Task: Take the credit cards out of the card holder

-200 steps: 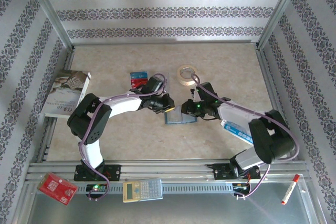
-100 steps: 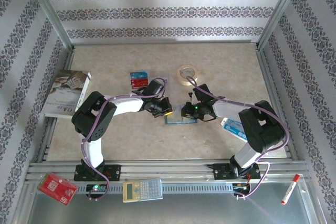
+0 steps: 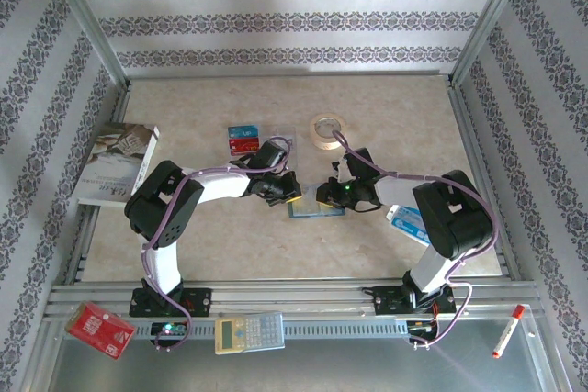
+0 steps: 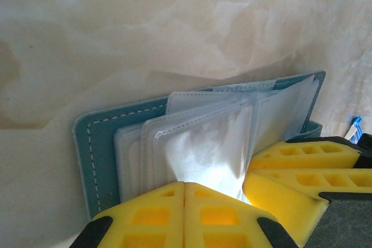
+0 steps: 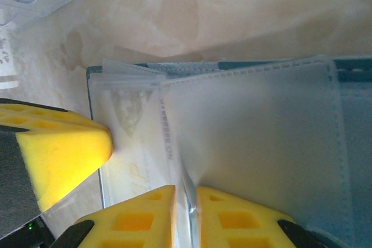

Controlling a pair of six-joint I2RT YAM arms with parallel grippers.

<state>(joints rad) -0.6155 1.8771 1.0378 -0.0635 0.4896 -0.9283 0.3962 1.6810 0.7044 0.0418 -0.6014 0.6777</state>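
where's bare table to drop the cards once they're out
Bare table lies along the back wall beyond the tape roll, and in front between the card holder and the near rail. Crowded: the middle, where the left fingers and right fingers meet on it.

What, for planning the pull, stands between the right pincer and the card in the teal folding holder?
Clear plastic sleeves: the pale printed card sits inside one in the teal-blue folding holder, and the right pincer is part open at sleeve film, not the card.

Bare table (image 3: 404, 107) far right; tape roll (image 3: 325, 129), credit cards (image 3: 243, 140) beyond card holder (image 3: 317, 209)
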